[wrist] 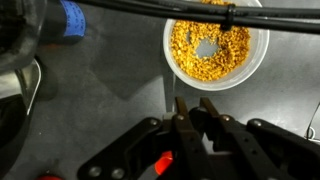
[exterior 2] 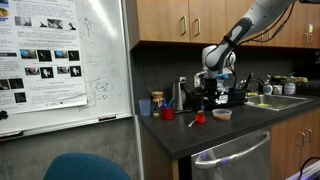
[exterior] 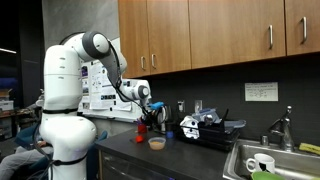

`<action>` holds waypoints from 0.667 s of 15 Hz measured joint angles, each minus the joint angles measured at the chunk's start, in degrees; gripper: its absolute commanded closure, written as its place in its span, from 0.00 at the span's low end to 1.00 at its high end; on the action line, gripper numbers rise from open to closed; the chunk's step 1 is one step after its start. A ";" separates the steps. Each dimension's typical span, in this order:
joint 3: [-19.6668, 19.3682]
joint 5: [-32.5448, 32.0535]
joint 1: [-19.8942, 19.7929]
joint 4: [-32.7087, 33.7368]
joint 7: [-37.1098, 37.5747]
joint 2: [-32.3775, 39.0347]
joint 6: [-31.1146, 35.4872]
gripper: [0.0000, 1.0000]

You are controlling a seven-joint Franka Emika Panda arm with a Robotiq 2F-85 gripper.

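Observation:
In the wrist view my gripper point(wrist: 195, 103) is shut, with a small dark object point(wrist: 195, 116) pinched between its fingertips; I cannot tell what it is. Just ahead of the tips a white bowl point(wrist: 216, 48) of yellow grains stands on the dark counter. A red thing point(wrist: 162, 160) shows low between the gripper's links. In both exterior views the gripper point(exterior: 150, 110) point(exterior 2: 212, 100) hangs a little above the counter, close to the bowl point(exterior: 157, 143) point(exterior 2: 222, 114). A red cup point(exterior 2: 167, 113) and a small red thing point(exterior 2: 200, 118) stand near it.
Dark appliances point(exterior: 205, 128) point(exterior 2: 225, 92) crowd the back of the counter under wooden cabinets point(exterior: 200, 35). A sink point(exterior: 270, 162) with a tap lies at one end. A whiteboard point(exterior 2: 60, 65) stands at the other. A blue thing point(wrist: 72, 20) and a black cable point(wrist: 150, 8) show in the wrist view.

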 measured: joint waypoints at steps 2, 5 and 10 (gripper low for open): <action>0.00 -0.78 0.00 0.14 0.59 0.46 0.02 0.95; 0.01 -1.83 0.00 0.35 1.42 1.07 0.11 0.95; 0.01 -1.93 0.00 0.60 1.59 1.73 0.45 0.95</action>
